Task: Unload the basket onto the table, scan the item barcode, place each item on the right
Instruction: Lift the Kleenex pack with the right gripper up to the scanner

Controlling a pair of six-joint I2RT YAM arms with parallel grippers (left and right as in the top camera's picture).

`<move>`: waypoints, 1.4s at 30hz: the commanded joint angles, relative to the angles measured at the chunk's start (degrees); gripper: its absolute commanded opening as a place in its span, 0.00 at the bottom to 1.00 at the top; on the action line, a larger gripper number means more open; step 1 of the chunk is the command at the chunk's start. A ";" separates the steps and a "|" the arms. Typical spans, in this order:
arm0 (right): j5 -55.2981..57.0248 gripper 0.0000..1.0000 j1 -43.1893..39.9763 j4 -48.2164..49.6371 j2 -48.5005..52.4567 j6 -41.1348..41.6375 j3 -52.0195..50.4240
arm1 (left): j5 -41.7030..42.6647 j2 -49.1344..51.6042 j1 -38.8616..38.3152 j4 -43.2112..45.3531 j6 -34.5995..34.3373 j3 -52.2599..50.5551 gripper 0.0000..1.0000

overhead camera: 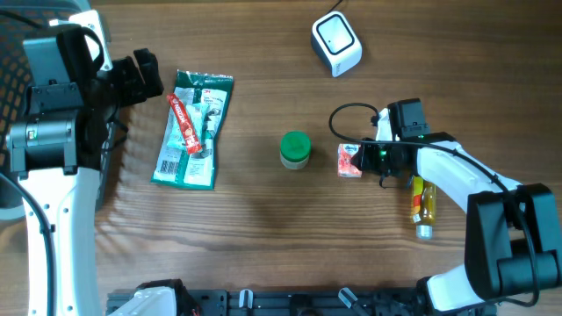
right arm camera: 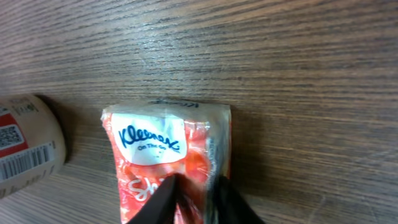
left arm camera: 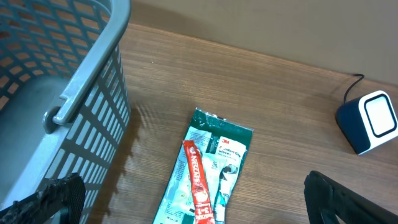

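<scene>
Far left of the worktop (overhead camera: 263,237): grey mesh basket (left arm camera: 74,93), cut off by the frame in the overhead and left wrist views. I cannot see what it holds.

Left arm stands beside the basket, wrist pointing toward the middle of the worktop. Left tool (overhead camera: 149,77) has its jaws spread wide with nothing between them. Its own camera catches only two dark fingertips (left arm camera: 56,199), at the bottom corners of the view.

Green packet (overhead camera: 191,130) lies flat just right of that tool. A red tube (overhead camera: 183,123) lies lengthways on it. The print is too small to read from overhead.

Green-lidded jar (overhead camera: 295,149) stands near the centre. In the right wrist view only its side shows, bearing a barcode label and clipped by the left edge.

White scanner (overhead camera: 336,44) sits toward the back, well apart from everything else.

Tissue pack (overhead camera: 349,161) lies on the wood just right of the jar, not touching it. Right tool (overhead camera: 362,160) is closed on the pack's right end. Close up, the fingers (right arm camera: 165,199) pinch the wrapper together. They hide the pack's near part and the frame cuts off the rest. Only its top face, with the Kleenex logo, shows.

Right arm comes in from the lower right corner with the forearm running up and left and the wrist turned left, low over the wood. A black cable (overhead camera: 347,112) loops at the wrist. Yellow bottle (overhead camera: 423,206) lies partly hidden under the forearm.
</scene>
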 commanded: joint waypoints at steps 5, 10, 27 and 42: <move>-6.01 0.05 -0.15 0.28 -1.03 1.09 -0.13 | -0.33 0.09 0.15 0.13 0.46 0.48 1.00; -5.97 0.04 -0.15 -2.69 -8.52 -0.39 0.09 | -0.33 0.09 0.15 0.11 0.46 0.48 1.00; -0.70 0.04 -0.15 -11.45 -29.86 -0.28 0.09 | -0.33 0.09 0.15 0.11 0.44 0.48 1.00; 0.44 0.04 -0.15 -11.13 -29.86 0.20 0.13 | -0.33 0.09 0.15 0.11 0.44 0.48 1.00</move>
